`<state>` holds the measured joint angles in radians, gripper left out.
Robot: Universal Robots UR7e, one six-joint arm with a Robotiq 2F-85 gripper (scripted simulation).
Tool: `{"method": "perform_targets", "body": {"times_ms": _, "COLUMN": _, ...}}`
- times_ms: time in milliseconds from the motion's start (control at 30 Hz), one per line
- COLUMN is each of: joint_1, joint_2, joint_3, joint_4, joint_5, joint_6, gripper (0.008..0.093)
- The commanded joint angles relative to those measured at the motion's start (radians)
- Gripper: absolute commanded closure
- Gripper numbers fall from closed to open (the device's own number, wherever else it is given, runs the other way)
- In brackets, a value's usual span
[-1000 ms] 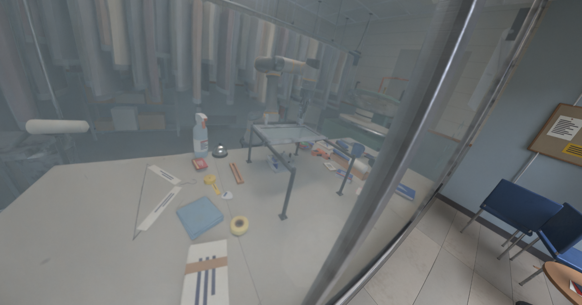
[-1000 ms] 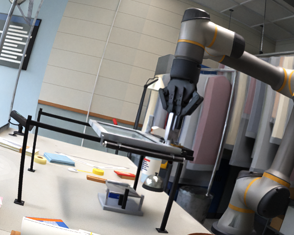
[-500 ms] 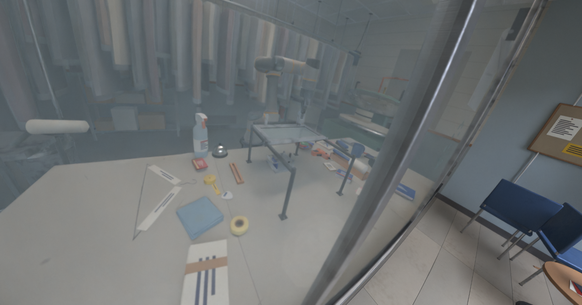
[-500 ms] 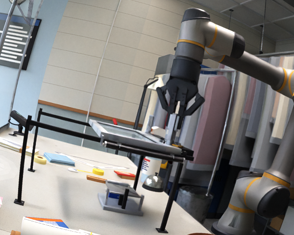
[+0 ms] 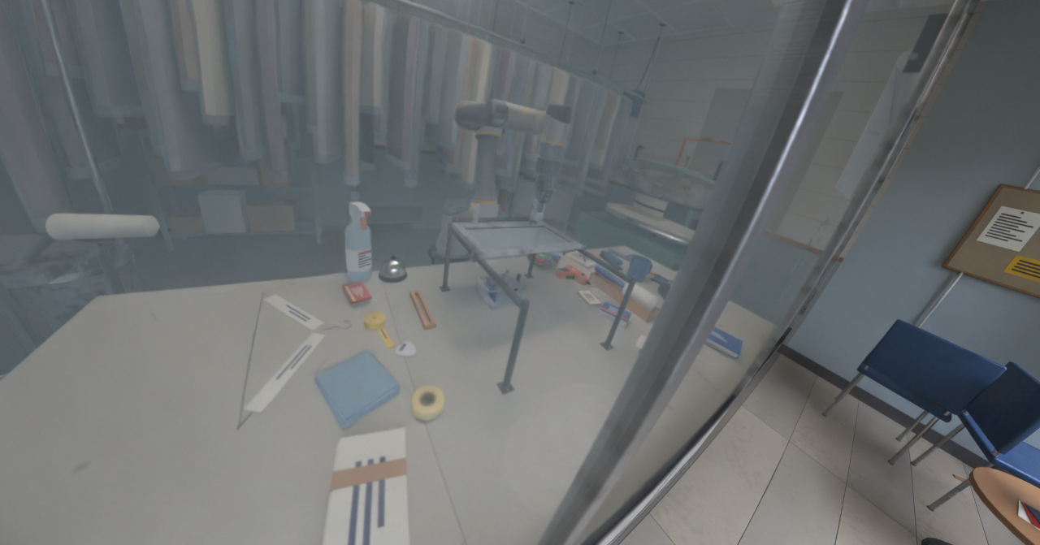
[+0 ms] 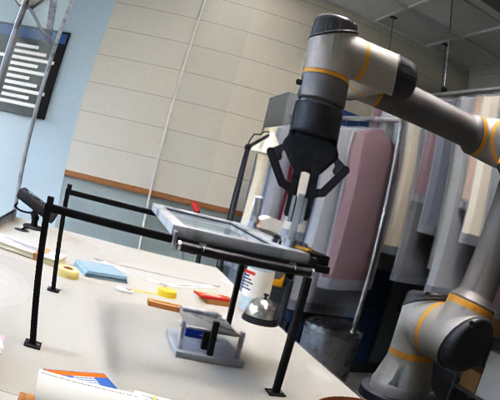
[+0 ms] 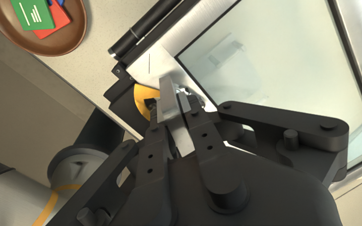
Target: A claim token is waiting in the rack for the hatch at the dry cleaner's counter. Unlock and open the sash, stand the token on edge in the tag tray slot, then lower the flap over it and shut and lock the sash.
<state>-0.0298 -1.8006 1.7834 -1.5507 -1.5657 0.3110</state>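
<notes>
The grey tag tray (image 6: 205,339) sits on the counter directly below the glazed sash (image 6: 224,232), which lies flat in its black frame on legs. At the sash's near corner a steel lock lever (image 7: 169,106) stands upright over a yellow dial (image 7: 144,101). I grip that lever from above in my closed gripper (image 6: 301,202) (image 7: 174,112). The token and its rack are not clearly visible.
Behind the frame hang rows of bagged garments on a rail. On the counter lie a spray bottle (image 5: 357,242), a bell (image 6: 261,310), tape rolls (image 5: 428,402), a blue cloth (image 5: 356,388) and paper tags. A brown dish (image 7: 46,26) with cards sits near the counter's edge.
</notes>
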Motion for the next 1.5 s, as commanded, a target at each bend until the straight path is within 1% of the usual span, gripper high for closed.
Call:
{"method": "perform_targets", "body": {"times_ms": 0, "joint_1": -0.002, "joint_2": 0.001, "joint_3": -0.001, "joint_4": -0.004, "joint_5": -0.005, "joint_6": -0.015, "gripper": 0.0934}}
{"method": "perform_targets", "body": {"times_ms": 367, "joint_1": -0.002, "joint_2": 0.001, "joint_3": -0.001, "joint_4": -0.004, "joint_5": -0.005, "joint_6": -0.169, "gripper": 0.0934}}
{"method": "perform_targets", "body": {"times_ms": 700, "joint_1": -0.002, "joint_2": 0.001, "joint_3": -0.001, "joint_4": -0.004, "joint_5": -0.005, "joint_6": -0.265, "gripper": 0.0934}}
{"method": "perform_targets", "body": {"times_ms": 1067, "joint_1": -0.002, "joint_2": 0.001, "joint_3": -0.001, "joint_4": -0.004, "joint_5": -0.005, "joint_6": -0.326, "gripper": 0.0934}}
{"method": "perform_targets", "body": {"times_ms": 1467, "joint_1": -0.002, "joint_2": 0.001, "joint_3": -0.001, "joint_4": -0.004, "joint_5": -0.005, "joint_6": -0.351, "gripper": 0.0934}}
